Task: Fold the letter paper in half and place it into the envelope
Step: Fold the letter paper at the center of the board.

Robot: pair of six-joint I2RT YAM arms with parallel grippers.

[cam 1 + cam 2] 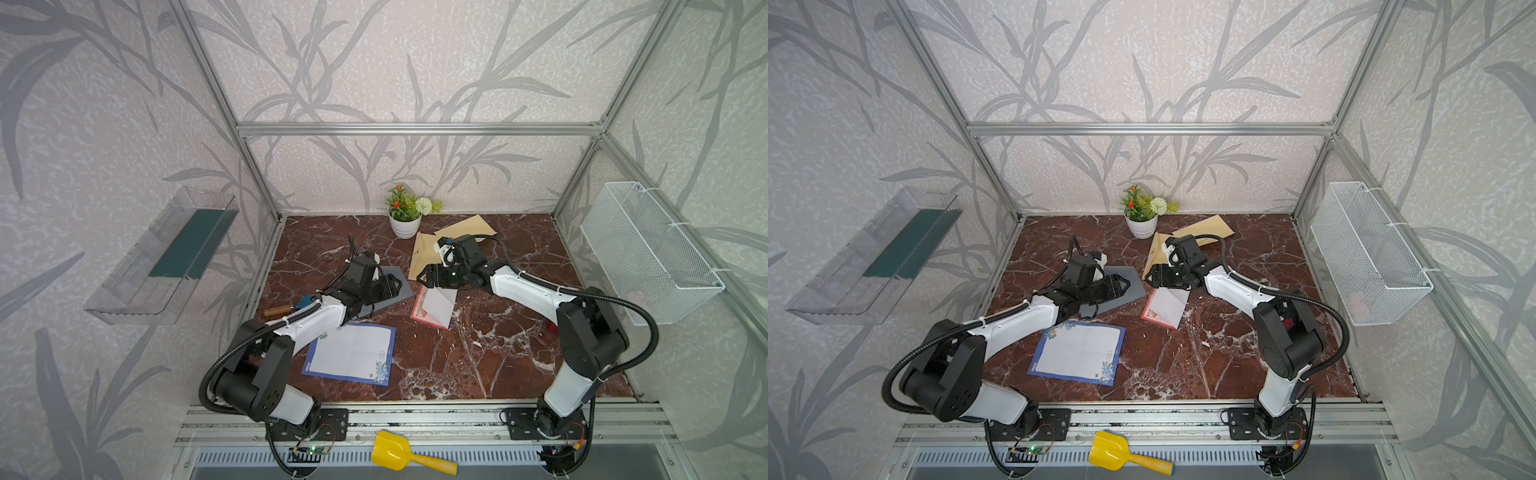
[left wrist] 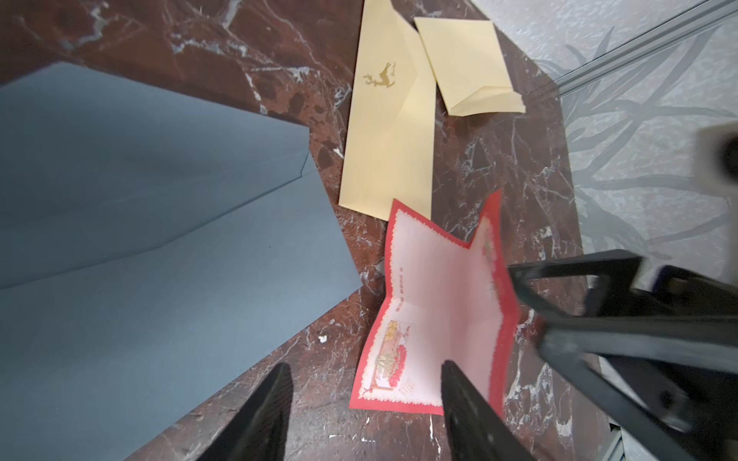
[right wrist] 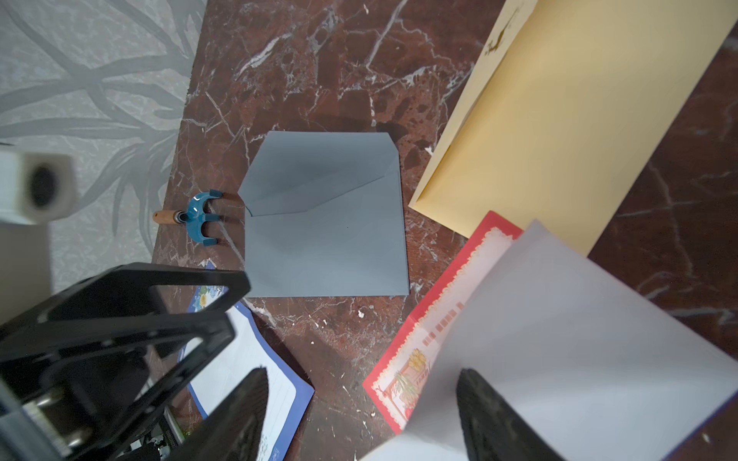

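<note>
The left claw (image 2: 365, 411) hangs with its fingers spread over bare marble, one tip over the near edge of the red-bordered letter paper (image 1: 436, 309). The right claw (image 3: 367, 415) faces it, just beside it and also spread, pinching nothing, with one finger in front of the sheet's raised white flap.

The letter paper lies mid-surface between the two claws. It is creased and half lifted, its plain white back tipped over the printed face. Its far corner overlaps the cream envelope (image 2: 391, 131), and a second cream envelope (image 2: 471, 68) lies beyond that. A narrow strip of marble parts it from the grey envelope (image 3: 327, 239), whose flap is open. A teal hand rake (image 3: 199, 217) sits just past that envelope.

A blue-bordered sheet (image 1: 1079, 353) lies flat nearer the front. The brown marble surface (image 1: 478, 361) is open toward the front right. A potted plant (image 1: 404, 216) stands at the back wall, and a wire basket (image 1: 648, 249) hangs on the right wall.
</note>
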